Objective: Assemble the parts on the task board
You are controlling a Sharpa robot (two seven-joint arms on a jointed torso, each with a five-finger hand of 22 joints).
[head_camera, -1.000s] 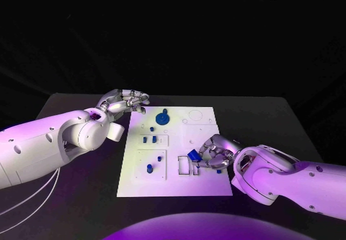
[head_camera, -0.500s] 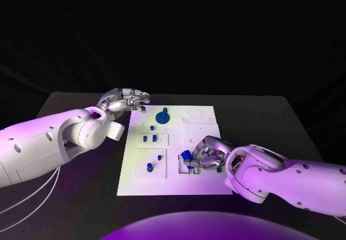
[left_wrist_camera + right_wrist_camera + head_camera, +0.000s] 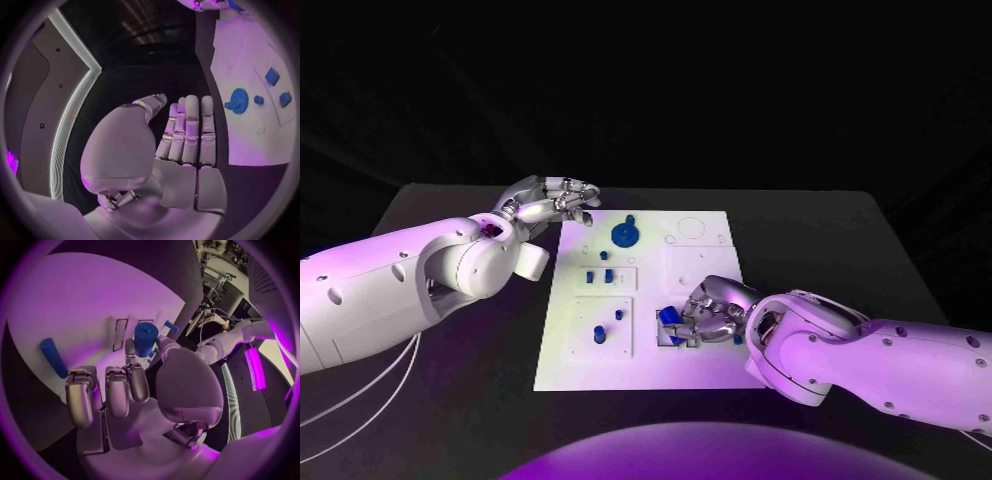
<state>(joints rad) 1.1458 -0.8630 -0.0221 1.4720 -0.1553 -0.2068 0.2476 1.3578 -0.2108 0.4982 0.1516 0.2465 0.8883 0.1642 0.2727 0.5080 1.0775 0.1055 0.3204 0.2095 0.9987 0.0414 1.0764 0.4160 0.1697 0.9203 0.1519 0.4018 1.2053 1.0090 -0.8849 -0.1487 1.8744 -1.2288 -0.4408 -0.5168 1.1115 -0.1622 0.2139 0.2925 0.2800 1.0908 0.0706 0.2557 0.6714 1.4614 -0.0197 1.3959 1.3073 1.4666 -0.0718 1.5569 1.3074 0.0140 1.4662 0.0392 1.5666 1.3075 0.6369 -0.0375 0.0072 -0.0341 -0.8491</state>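
Right hand [image 3: 708, 312] pinching blue part [image 3: 145, 338] over task board [image 3: 711, 375].

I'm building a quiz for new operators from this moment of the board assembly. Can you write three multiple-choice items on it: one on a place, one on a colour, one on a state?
1. Where is the left hand?
A. Off the far left corner of the task board
B. Over the board's near right corner
C. Flat on the board's middle

2. What colour is the gear-like part at the board's far end?
A. Red
B. Blue
C. Yellow

3. What is the right hand doing?
A. Lying open, away from the board
B. Pressing on bare table
C. Holding a blue cylindrical part over the board's slots

Answers:
1 A, the head view shows it beside that corner.
2 B, it looks blue in head and left wrist views.
3 C, the right wrist view shows fingers around the part.
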